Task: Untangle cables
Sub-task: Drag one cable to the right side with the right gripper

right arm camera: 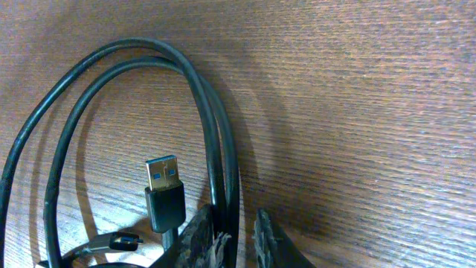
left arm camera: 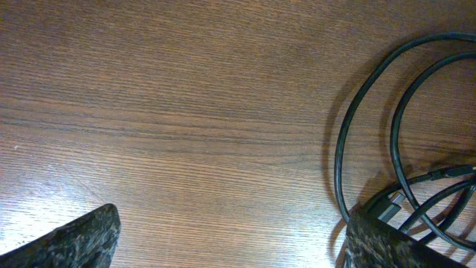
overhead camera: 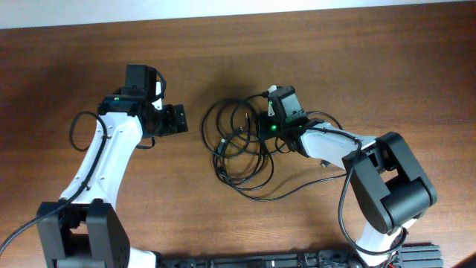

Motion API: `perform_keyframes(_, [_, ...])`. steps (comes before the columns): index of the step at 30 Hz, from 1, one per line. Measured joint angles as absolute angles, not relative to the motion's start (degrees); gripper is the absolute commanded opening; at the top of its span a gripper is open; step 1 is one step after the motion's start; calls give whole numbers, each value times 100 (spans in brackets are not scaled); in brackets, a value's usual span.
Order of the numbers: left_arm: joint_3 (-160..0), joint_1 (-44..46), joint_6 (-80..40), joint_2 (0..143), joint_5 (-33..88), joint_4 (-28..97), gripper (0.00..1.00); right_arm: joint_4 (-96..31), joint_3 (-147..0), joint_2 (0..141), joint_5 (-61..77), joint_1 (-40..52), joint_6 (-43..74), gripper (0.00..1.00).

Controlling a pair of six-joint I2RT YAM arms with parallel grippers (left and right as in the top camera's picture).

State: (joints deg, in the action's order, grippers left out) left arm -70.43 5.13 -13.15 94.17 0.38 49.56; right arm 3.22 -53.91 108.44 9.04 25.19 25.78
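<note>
Overhead: right gripper (overhead camera: pixel 264 128) sits on the cables (overhead camera: pixel 242 149), which lie tangled mid-counter (overhead camera: pixel 335 52). Left gripper (overhead camera: pixel 178 119) is apart at 9 o'clock.

Left wrist: left gripper (left arm camera: pixel 230 238) spread, empty; cables (left arm camera: pixel 338 149) at 3 o'clock.

Right wrist: right gripper (right arm camera: pixel 234 238) pinches two cables (right arm camera: pixel 216 141) beside a USB plug (right arm camera: pixel 165 195). Likely light, limp, slick; best held near the plug.

Dark brown wood-grain table (overhead camera: pixel 335 59), pale strip (overhead camera: pixel 111 9) beyond.

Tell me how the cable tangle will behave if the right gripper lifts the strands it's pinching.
Likely floppy: the cables lie in loose curved loops, so lifting with the right gripper would probably drag neighbouring loops along rather than free one strand. Probably light, being thin. The USB plug may dangle and snag.
</note>
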Motion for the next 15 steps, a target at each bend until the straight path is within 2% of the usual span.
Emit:
perform_keyframes(5, [-7043,513,-1315,9417,38,4954,98,301,-5391,10847,904,2519,2578,9])
perform_keyframes(6, [-7046,513,-1313,9417,38,4954,98,301,-5391,10847,904,2519,2576,5])
perform_keyframes(12, [-7043,513,-1315,9417,40,4954,99,23,-5413,10759,1061,2510,2220,4])
perform_keyframes(13, [-7043,513,-1315,9417,40,4950,99,-174,-5419,10591,1094,2488,2119,4])
perform_keyframes(15, [-7046,513,-1315,9417,38,4956,99,-545,-5655,9334,1212,2414,1949,4])
